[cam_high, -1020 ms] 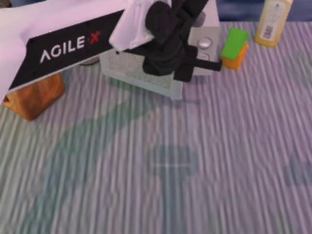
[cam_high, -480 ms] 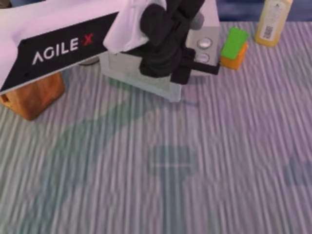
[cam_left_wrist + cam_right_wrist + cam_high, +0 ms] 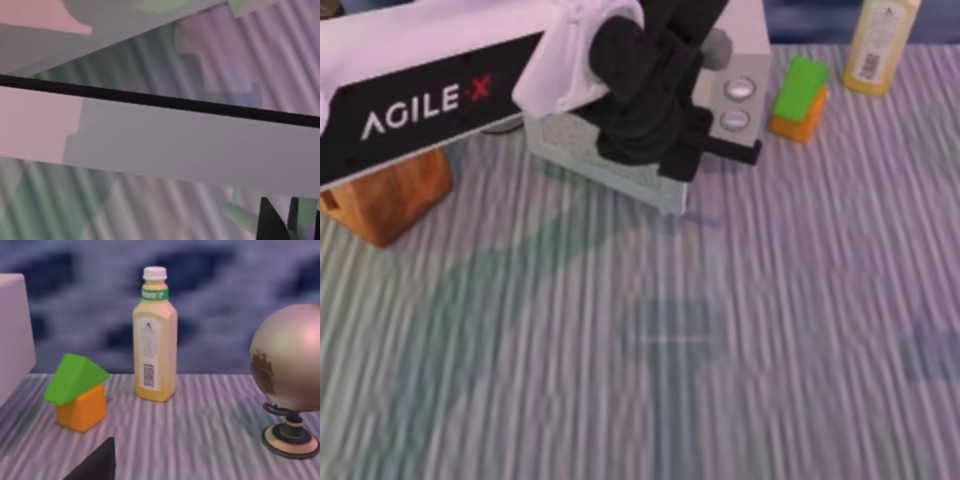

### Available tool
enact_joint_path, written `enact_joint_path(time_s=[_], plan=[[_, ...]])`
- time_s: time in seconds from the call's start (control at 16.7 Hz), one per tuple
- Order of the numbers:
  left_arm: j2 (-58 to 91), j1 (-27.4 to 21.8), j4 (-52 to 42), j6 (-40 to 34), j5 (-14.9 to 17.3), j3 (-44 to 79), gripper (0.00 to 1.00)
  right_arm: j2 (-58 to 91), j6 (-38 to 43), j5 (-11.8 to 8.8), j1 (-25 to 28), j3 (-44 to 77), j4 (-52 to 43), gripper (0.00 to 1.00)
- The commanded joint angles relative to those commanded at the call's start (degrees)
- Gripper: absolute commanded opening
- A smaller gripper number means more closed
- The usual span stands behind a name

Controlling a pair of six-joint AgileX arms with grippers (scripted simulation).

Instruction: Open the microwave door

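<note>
Striped table (image 3: 720, 350), door (image 3: 605, 165) ajar.

The microwave (image 3: 745, 45) has a matt, pale plastic-looking shell, two shiny metallic knobs (image 3: 737, 105), and a speckled mesh window in the microwave door (image 3: 610, 165). The block (image 3: 390, 195) at left shows orange-brown wood grain. The surface (image 3: 720, 350) looks ribbed. The bottle (image 3: 154, 335) seems smooth plastic; the globe (image 3: 289, 365) is glossy.

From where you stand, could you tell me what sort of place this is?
Probably a rendered tabletop test scene, not a real kitchen: a striped table holding an odd mix of a microwave, a toy house block, a juice bottle and a globe.
</note>
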Motion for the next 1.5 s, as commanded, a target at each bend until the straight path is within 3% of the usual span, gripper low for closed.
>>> enact_joint_path(time_s=[1.5], plan=[[-1.1,0.2,0.5,1.3,1.1,-1.6,0.00,0.0,0.0,0.0,0.0,0.0,0.0,1.00]])
